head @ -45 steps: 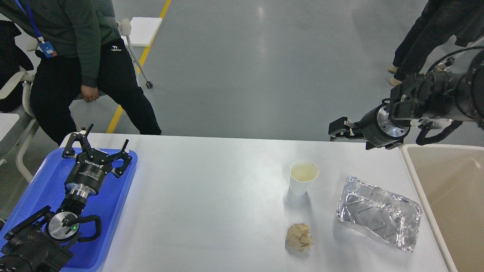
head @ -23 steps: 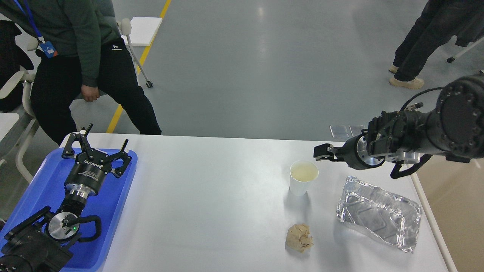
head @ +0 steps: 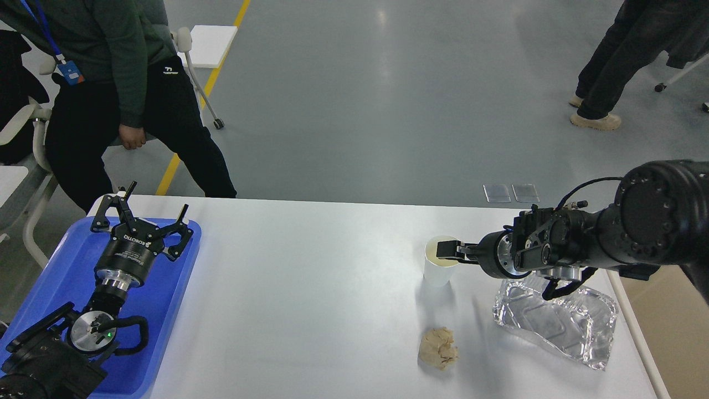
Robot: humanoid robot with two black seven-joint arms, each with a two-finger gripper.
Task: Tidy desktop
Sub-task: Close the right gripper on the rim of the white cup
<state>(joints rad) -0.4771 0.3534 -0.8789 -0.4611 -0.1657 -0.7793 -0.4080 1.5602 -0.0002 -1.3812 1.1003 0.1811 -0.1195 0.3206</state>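
The white desktop (head: 310,288) carries a white paper cup (head: 439,272) with pale liquid, a crumpled brown paper ball (head: 438,347) and a dented foil tray (head: 556,327). My right gripper (head: 446,250) reaches in from the right and hovers over the cup's mouth, at its rim. It is dark and seen from the side, so I cannot tell its fingers apart. My left gripper (head: 145,213) is open and empty above the blue tray (head: 171,310) at the left edge.
A beige bin (head: 673,338) stands off the table's right edge, partly hidden by my right arm. A seated person (head: 111,83) is behind the table's far left corner. Another person's legs (head: 615,61) stand at the far right.
My right arm has swung down and to the left, from above the far right corner to the cup's mouth. The left arm has not moved.
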